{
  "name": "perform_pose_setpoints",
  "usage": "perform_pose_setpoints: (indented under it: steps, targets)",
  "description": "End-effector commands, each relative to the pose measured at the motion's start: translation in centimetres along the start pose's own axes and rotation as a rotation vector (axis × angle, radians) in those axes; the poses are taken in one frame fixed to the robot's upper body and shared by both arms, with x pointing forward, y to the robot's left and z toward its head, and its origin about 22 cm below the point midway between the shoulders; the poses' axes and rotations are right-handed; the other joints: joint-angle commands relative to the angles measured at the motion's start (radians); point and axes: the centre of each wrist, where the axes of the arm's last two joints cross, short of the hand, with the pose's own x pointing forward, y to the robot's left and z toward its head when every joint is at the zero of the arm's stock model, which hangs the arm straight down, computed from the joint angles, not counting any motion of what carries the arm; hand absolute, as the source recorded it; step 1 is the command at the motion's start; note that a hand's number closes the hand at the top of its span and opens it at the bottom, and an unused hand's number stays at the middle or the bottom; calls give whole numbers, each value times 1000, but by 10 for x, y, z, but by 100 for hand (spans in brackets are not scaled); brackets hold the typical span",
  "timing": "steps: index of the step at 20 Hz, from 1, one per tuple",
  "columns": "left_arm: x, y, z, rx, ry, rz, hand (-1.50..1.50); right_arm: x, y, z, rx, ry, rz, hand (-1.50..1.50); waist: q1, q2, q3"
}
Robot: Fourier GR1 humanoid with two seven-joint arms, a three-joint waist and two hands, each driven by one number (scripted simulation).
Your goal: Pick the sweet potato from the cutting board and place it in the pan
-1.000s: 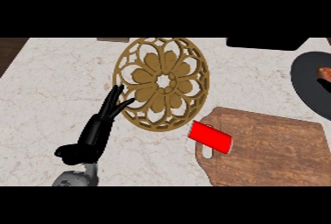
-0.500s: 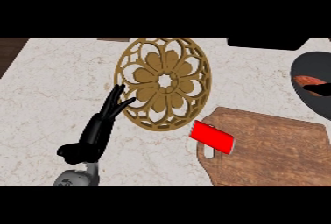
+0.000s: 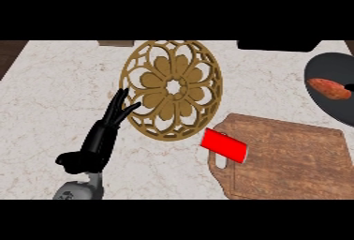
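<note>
While the pale marbled stone counter fills most of the head view, we take the brown rectangular wooden cutting board as our landmark; it lies at the lower right. Up and to the left of the board we see a round golden openwork trivet with a flower pattern, its lower edge near the board's upper left corner. Up and to the right of the board sits the dark round pan, cut by the view's edge. Far left of the board we see our left hand, black, empty, its straight fingers reaching to the trivet's left rim. A red cylinder lies across the board's left edge by its handle slot. The small orange-brown sweet potato rests inside the pan, clear of the board.
</note>
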Motion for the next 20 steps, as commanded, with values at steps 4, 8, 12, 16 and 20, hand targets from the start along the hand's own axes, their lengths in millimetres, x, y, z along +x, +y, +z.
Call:
perform_pose_setpoints:
  steps: [4, 8, 12, 16, 20]
  targets:
    - [2, 5, 2, 29, 22, 5, 0, -14, -66, 25, 94, -14, -221, -150, -29, -12, -1]
    - [-3, 5, 4, 19, 10, 3, 0, -32, -85, 47, 179, -35, -277, -150, -30, -11, -1]
    - [1, 6, 14, 14, 18, -9, 0, -46, -90, 63, 233, -60, -280, -150, -26, -15, 0]
    - [5, 11, 13, 20, 6, 4, 0, -54, -100, 77, 243, -68, -228, -150, -26, -14, 1]
    - [-16, 10, 12, 41, 9, -8, 0, -59, -105, 85, 225, -96, -232, -150, -42, -16, -2]
